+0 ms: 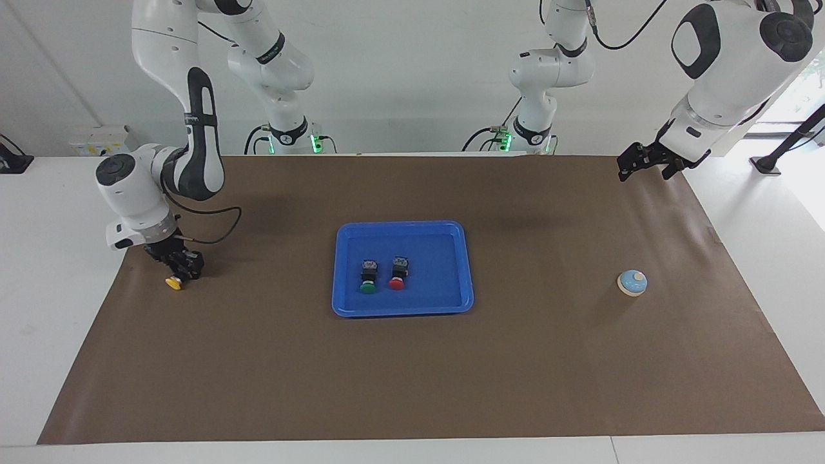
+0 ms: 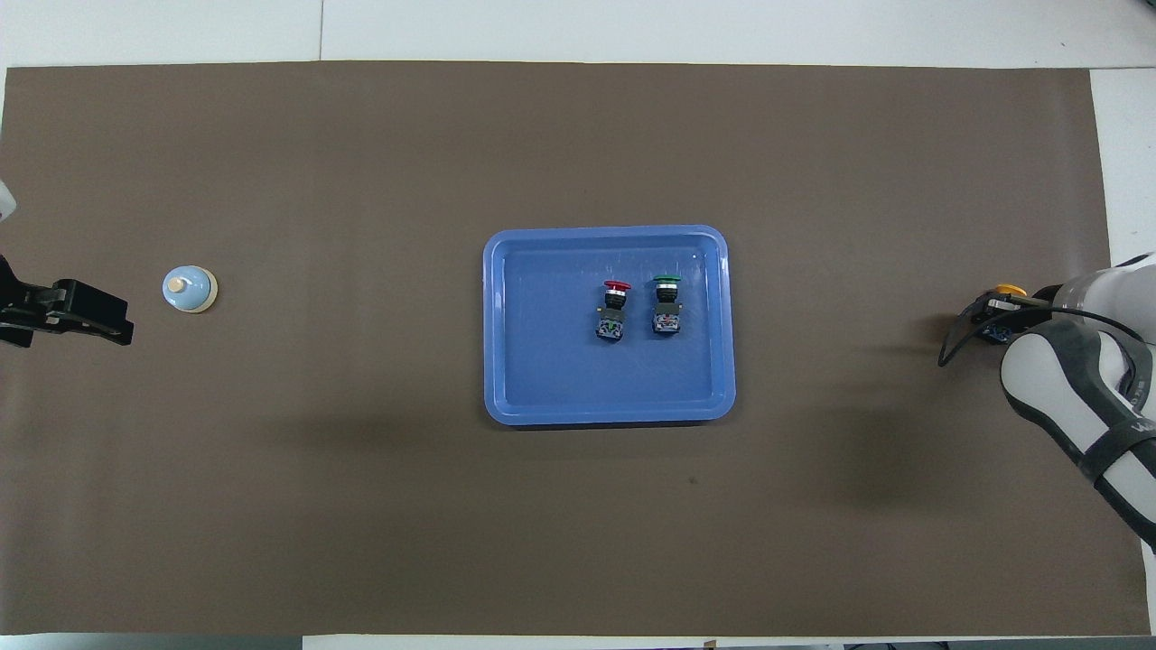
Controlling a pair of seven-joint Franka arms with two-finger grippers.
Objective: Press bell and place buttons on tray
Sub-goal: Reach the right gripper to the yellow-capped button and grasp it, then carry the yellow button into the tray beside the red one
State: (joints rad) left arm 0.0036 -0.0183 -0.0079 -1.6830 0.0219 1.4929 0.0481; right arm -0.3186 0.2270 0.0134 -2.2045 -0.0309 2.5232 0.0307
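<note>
Step in hand: picking the yellow button (image 1: 174, 282), the last of the three. I judge the bell press as a separate matter; nothing here shows whether it is done.

Right hand (image 1: 177, 269): down at the bench (image 1: 412, 386) near the right arm's end, on the black body of the yellow button with the cap poking out past the fingers. It looks to be pinching the body, but I cannot tell for sure that the grip is closed.

Left hand (image 1: 641, 162): waits in the air over the middle of the brown mat's edge at the left arm's end. Its fingers are spread.

Tray (image 1: 403, 310): mid-bench. Green button (image 1: 368, 287) and red button (image 1: 397, 282) lie side by side in it, caps pointing away from the robots.

Bell (image 1: 632, 283): on the mat toward the left arm's end, well apart from the tray, untouched by any hand.

Doing it well: I would confirm a firm hold on the body, not the cap, lift straight up before travelling, then set down in the bare tray floor beside the red button, clear of both.

Views: the facing view shows the right hand low at the button; overhead, the arm hides most of that hand and only the yellow cap (image 2: 1009, 291) peeks out. Overhead gives the free tray floor better.
</note>
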